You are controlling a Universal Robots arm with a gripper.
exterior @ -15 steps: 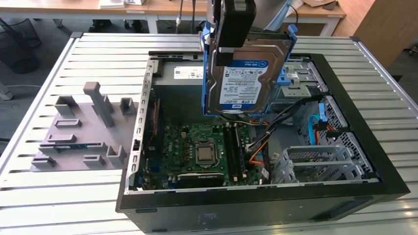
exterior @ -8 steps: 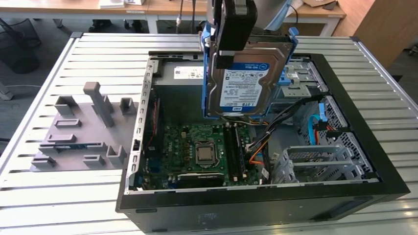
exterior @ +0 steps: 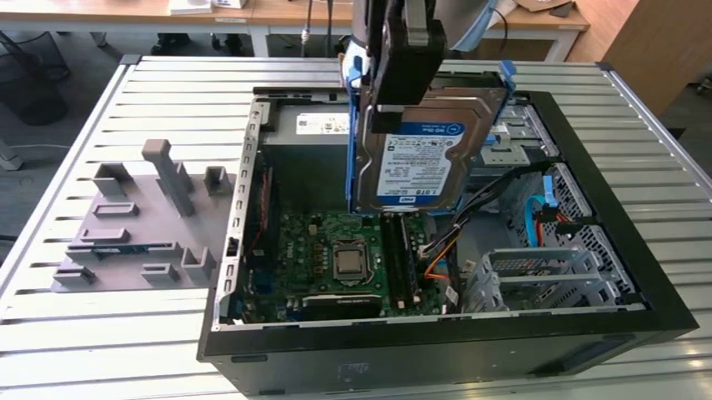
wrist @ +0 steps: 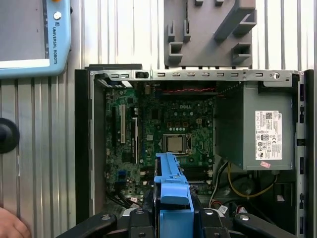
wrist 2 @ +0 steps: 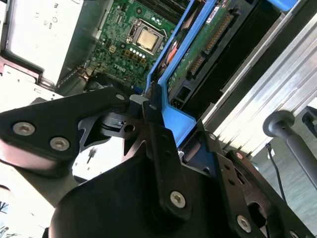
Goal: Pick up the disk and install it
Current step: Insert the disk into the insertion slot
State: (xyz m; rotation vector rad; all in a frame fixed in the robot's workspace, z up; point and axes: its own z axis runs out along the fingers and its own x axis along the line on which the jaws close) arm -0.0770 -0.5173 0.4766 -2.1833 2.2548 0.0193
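Hand [exterior: 389,112] shut tight on the top edge of the disk [exterior: 428,158], which hangs upright beneath it, over the open computer case [exterior: 445,354]: the carry step, I'd say, with installing not yet done and calling for careful lining-up inside that case.

A robotics lab: ribbed aluminium bench [exterior: 112,333], open computer case [exterior: 445,358], grey parts fixture [exterior: 133,242], teach pendant [wrist: 29,39], desks [exterior: 278,10] behind.

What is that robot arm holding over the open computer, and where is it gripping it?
The gripper holds the disk upright over the computer case, clamped at its upper end across the blue bracket.
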